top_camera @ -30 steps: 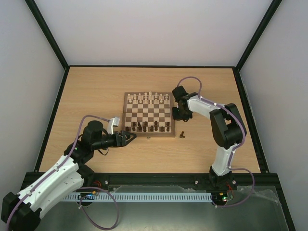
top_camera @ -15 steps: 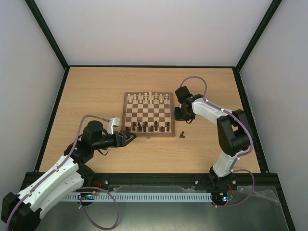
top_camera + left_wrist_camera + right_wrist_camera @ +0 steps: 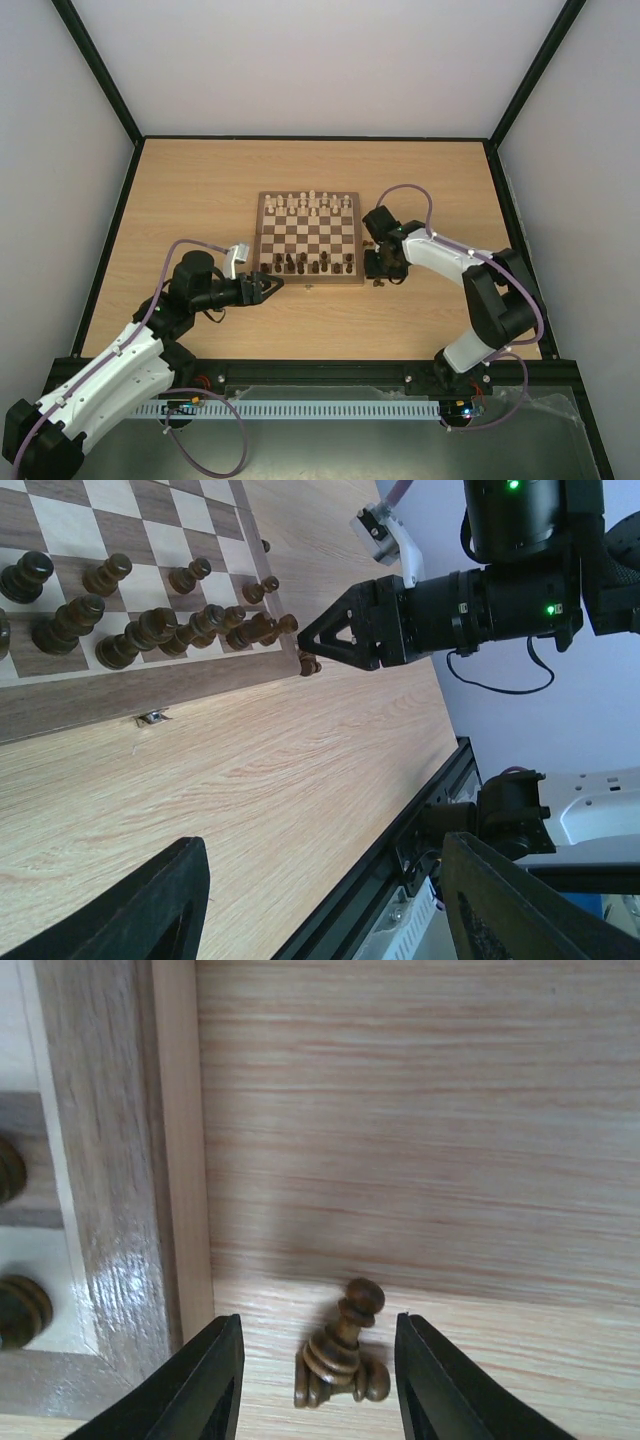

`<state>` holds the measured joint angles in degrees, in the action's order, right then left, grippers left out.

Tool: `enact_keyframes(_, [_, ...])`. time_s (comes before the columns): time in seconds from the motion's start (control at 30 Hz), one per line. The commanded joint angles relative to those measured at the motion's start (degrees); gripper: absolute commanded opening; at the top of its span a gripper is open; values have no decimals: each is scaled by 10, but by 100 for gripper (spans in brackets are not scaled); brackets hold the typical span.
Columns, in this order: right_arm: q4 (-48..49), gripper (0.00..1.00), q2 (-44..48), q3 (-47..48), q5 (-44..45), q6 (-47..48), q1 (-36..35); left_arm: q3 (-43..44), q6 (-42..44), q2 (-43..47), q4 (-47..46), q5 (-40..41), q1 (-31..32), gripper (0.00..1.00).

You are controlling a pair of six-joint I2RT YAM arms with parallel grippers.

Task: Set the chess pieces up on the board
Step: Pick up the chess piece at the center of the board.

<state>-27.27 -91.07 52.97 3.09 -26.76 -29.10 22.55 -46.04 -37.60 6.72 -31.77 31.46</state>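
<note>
The right tool (image 3: 318, 1332) hangs low over the worktop (image 3: 450, 1110) with its jaws parted and gripping nothing. Directly between its two fingers (image 3: 215, 1380) lies a dark pawn (image 3: 338, 1360), toppled on its side, with another dark piece lying crosswise at its base. Neither finger touches them; a gap shows on each side.

The pawn's long axis runs roughly along the fingers, its base toward the wrist and its round head pointing away, leaning slightly to one side. That puts the axis about square to the line on which the jaws would close, so they would likely meet the narrow stem or collar, not the ends. A lying pawn may roll or pivot if one finger arrives first.

Just beyond the finger on the board side stands the chessboard (image 3: 110, 1160), its frame close to the pawn but not touching it. The pawn is therefore off the board, on bare wood beside its near right corner.

Past the frame, the dark chessmen (image 3: 310, 264) crowd the two near ranks, some upright and some hard to judge. The pale chessmen (image 3: 310, 204) stand on the far ranks.

The left tool (image 3: 268, 287) hovers off the opposite near corner, jaws wide and empty, well apart from the pawn. The right arm is plainly the nearer one for this pickup.
</note>
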Motion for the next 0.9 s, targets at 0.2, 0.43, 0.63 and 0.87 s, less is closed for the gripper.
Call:
enact_keyframes(0.2, [-10, 42, 0, -34, 16, -32, -6, -6, 2, 11, -14, -15, -3, 66])
enact_keyframes(0.43, [5, 34, -27, -27, 14, -33, -6, -8, 0, 20, -8, -14, -3, 66])
enact_keyframes(0.63, [10, 21, -30, -31, 17, -31, -7, -9, 0, 21, -7, -14, -3, 66])
enact_keyframes(0.87, [16, 5, -31, -33, 22, -25, -7, -12, -2, 20, -8, -13, -3, 66])
